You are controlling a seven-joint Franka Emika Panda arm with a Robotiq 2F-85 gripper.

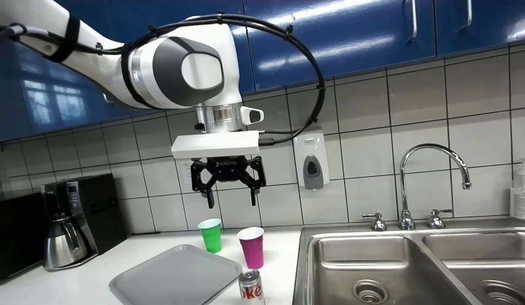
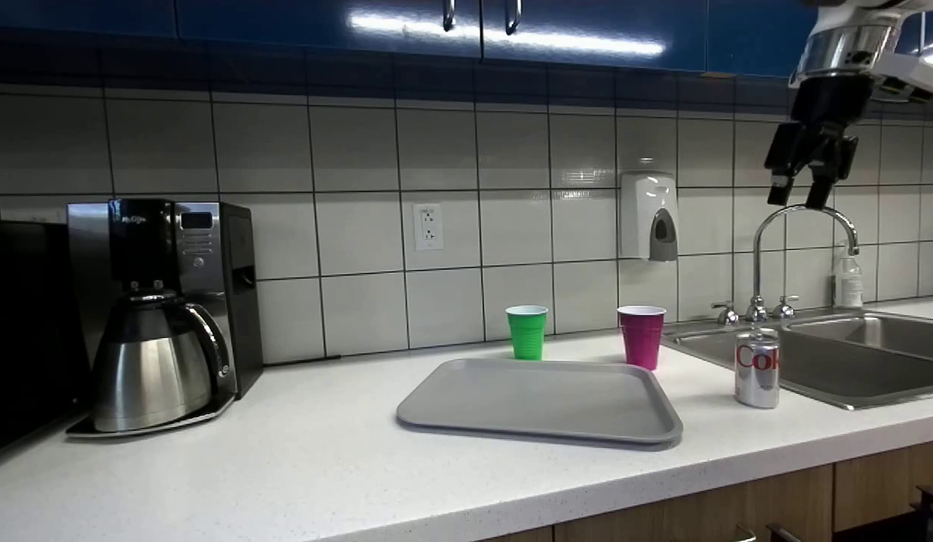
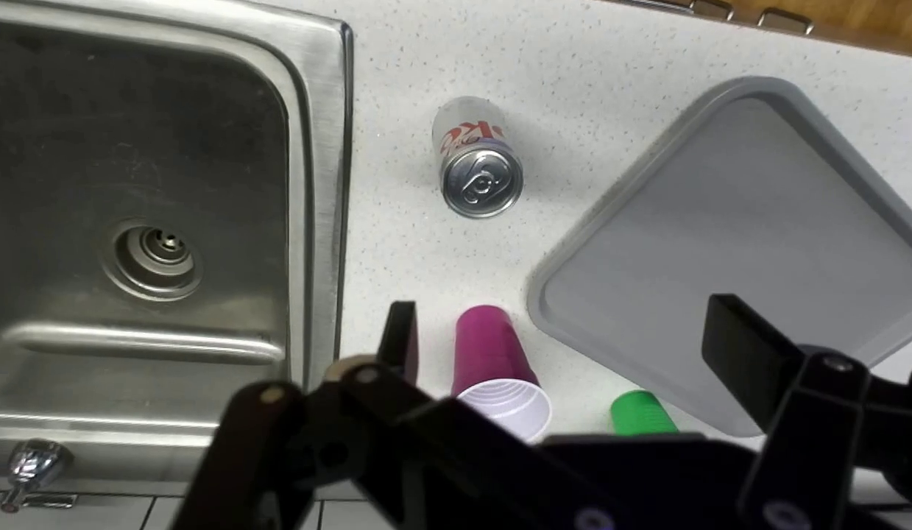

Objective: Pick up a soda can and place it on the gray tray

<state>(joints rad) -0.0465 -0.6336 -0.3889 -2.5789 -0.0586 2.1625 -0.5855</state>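
Hanging above the counter (image 2: 323,452), the gripper (image 1: 232,202) gapes wide, holding nothing. Soda can (image 3: 481,162) stands upright on the counter, 11 o'clock from the jaws in the wrist view, apart from the gray tray (image 3: 735,250). Likely best: centre over it, descend straight, avoid tipping the pink cup (image 3: 491,346). Legible: "ROBOTIQ" on the gripper; parts of "Coke", red, on the can.

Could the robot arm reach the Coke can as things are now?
Probably yes: the gripper is open, nothing covers the Coke can from above, and the magenta cup stands apart from it.
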